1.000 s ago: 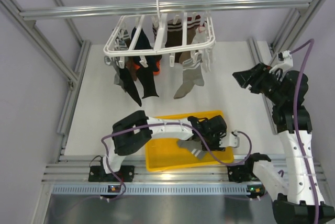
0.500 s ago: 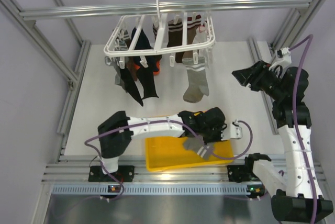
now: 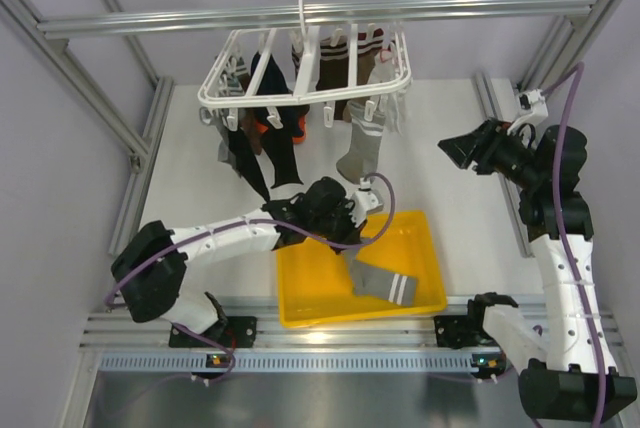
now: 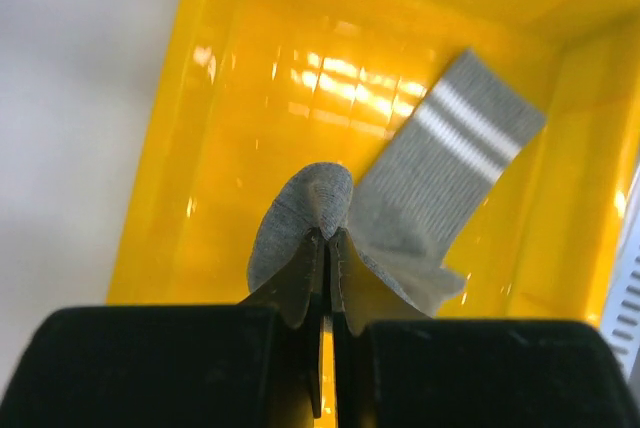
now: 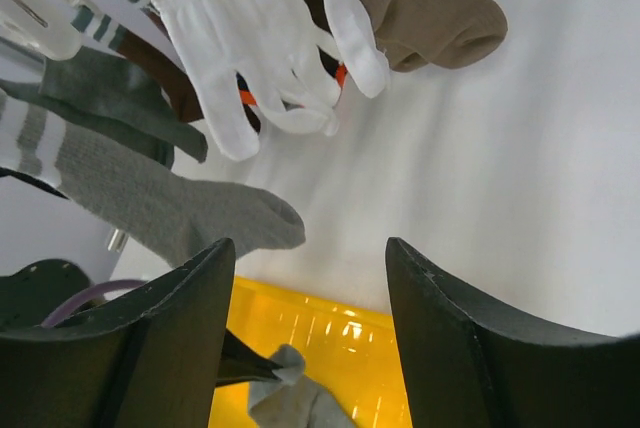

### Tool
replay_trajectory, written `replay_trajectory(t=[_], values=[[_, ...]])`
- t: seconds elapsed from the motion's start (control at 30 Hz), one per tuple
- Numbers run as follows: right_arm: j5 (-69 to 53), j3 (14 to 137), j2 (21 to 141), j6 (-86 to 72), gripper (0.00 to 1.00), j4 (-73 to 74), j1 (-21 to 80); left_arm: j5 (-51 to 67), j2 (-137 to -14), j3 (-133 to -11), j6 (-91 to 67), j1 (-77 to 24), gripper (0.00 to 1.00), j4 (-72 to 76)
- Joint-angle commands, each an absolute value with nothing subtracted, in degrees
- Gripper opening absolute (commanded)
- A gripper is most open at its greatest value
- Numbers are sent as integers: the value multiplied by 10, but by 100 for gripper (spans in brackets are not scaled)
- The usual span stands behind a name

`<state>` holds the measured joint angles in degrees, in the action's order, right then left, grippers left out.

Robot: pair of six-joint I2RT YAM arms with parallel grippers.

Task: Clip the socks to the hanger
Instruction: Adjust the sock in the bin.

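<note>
Our left arm [image 3: 225, 236] stretches forward and right, left gripper [image 4: 325, 243] clamped on a sock [image 4: 440, 163]; our right arm [image 3: 565, 268] stands tall, right gripper [image 5: 305, 268] spread wide.

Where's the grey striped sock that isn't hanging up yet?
In the top view, the grey sock is in the yellow tray at the table's near edge, between the arms' bases, one end pinched in the left gripper.

Hanger [image 3: 300, 98] hung at 12 o'clock, one grey sock [image 3: 360, 153] clipped on. Second sock [image 3: 380, 283] at 5 o'clock, toe raised.
</note>
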<state>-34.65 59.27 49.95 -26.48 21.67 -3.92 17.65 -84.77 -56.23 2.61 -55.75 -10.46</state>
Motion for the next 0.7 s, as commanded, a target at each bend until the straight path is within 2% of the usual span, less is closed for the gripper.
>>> replay_trajectory(t=[0.0, 0.1, 0.23, 0.3, 0.47, 0.57, 0.6, 0.67], values=[[-368, 610, 498, -224, 61, 214, -47, 214, -817, -507, 3, -520, 0, -78], [-370, 611, 495, -215, 61, 220, -47, 228, -797, -472, 26, -499, 0, -80], [-369, 615, 495, -204, 61, 225, -47, 236, -757, -438, 87, -497, 15, -98], [-370, 615, 497, -202, 61, 226, -47, 207, -730, -422, 105, -497, 20, -110], [-370, 614, 498, -203, 61, 222, -47, 156, -704, -420, 156, -497, 18, -179], [-370, 616, 504, -206, 61, 221, -47, 163, -705, -425, 174, -497, 30, -235], [-370, 619, 506, -205, 61, 219, -47, 167, -697, -423, 178, -497, 44, -242], [-371, 624, 510, -205, 61, 219, -48, 175, -683, -417, 189, -497, 54, -260]])
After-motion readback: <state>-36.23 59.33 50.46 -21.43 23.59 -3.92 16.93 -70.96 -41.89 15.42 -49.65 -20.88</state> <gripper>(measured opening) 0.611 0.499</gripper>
